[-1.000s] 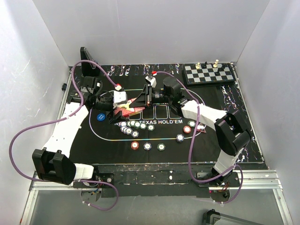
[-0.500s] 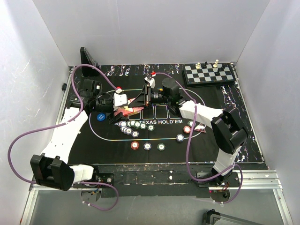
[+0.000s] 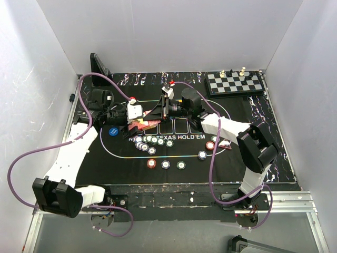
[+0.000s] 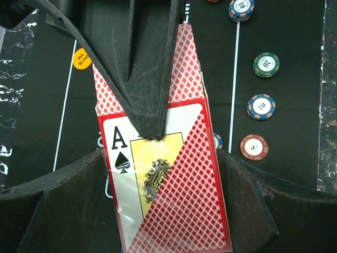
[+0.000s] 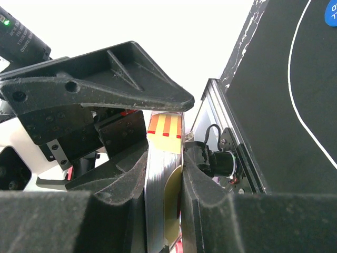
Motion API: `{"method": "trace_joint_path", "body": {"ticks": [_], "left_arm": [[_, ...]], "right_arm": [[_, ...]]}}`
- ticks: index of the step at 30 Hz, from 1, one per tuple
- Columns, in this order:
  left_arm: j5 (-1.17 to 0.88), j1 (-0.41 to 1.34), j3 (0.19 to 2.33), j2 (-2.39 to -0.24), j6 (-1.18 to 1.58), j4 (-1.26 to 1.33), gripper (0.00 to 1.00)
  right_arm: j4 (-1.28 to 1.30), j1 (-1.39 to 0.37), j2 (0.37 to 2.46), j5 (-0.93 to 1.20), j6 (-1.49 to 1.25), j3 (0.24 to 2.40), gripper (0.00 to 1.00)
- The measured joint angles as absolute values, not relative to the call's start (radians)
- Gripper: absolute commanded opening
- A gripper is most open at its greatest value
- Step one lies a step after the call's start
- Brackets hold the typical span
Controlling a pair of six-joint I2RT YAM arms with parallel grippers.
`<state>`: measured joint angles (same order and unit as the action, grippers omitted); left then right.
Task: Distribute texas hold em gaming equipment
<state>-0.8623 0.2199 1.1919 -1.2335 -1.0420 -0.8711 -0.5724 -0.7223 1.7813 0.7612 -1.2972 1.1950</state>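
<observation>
Cards sit at the centre of it: the playing cards (image 3: pixel 141 124) hang in a boxed pack just above the far-left part of the felt mat (image 3: pixel 237 158), pinched from both sides. The left gripper (image 4: pixel 163 211) is closed on the stack's long edges, its two fingers touching either side. The right gripper (image 5: pixel 163 174) is clamped across the stack's faces, and from the left wrist one of its fingers presses on the ace of spades (image 4: pixel 124 158), where a red card-back pattern is printed over the corner.

Over the last second the left arm's elbow has swung nearer and further left, and its wrist has drawn slightly left. The right gripper has hardly shifted, and the pack looks much the same. No card has come free yet, so dealing is probably only starting. The poker chips (image 3: pixel 151 142), the blue button disc (image 3: pixel 112 132) and the yellow disc (image 4: pixel 80 58) lie on the mat, untouched.
</observation>
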Motion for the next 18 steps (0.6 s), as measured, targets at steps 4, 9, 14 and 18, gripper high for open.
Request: {"method": "trace_joint_path", "body": {"ticks": [4,9,14,18], "left_arm": [[-0.865,0.220,1.192,-1.225,-1.057,-0.887,0.65],[-0.860,0.218,1.206,-1.245,-1.073,-0.915,0.50],[-0.859,0.218,1.213,-1.259,-1.081,-0.938,0.21],[-0.858,0.220,1.232,-1.272,-1.089,-0.979,0.19]], "right_arm": [[-0.572,-0.723,1.781,0.759,-1.295,1.195,0.01],[-0.568,-0.729,1.781,0.754,-1.282,1.192,0.06],[-0.556,-0.732,1.781,0.751,-1.278,1.186,0.36],[-0.550,-0.733,1.779,0.762,-1.267,1.181,0.48]]}}
